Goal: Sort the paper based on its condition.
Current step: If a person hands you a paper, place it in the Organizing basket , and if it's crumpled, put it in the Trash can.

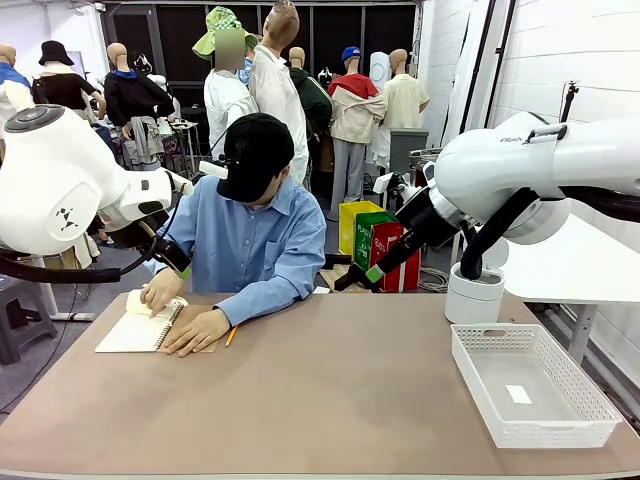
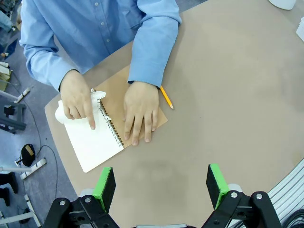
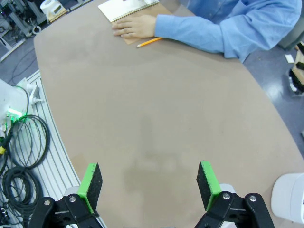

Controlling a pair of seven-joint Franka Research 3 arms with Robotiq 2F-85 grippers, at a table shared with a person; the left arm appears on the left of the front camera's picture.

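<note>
Seated at the far edge of the desk (image 1: 330, 400), a person in a blue shirt and black cap, bent over a spiral-bound notebook (image 2: 97, 142) lying open near the far left corner. Pressing flat on the brown kraft cover beside the spiral, one hand (image 2: 140, 110); on the white page, the other hand (image 2: 77, 97), index finger stretched out, with a curled bit of the paper (image 2: 61, 114) bunched up at the page's top edge under that hand, still joined to the notebook as far as can be told. Just beside the cover, by the blue sleeve, an orange pencil (image 2: 166, 97), lying on the bare desk. Near the right edge of the desk, a white perforated basket (image 1: 590, 400), with a tiny white scrap (image 1: 518, 394) on its floor. Past the basket, towards the far right corner, a white cylindrical container (image 1: 473, 294). Above the desk, high over the notebook side, the left gripper (image 2: 161, 187), green pads spread wide, holding nothing. Likewise released and bare, the right gripper (image 3: 148, 183), hanging over bare desk well apart from the notebook.
</note>
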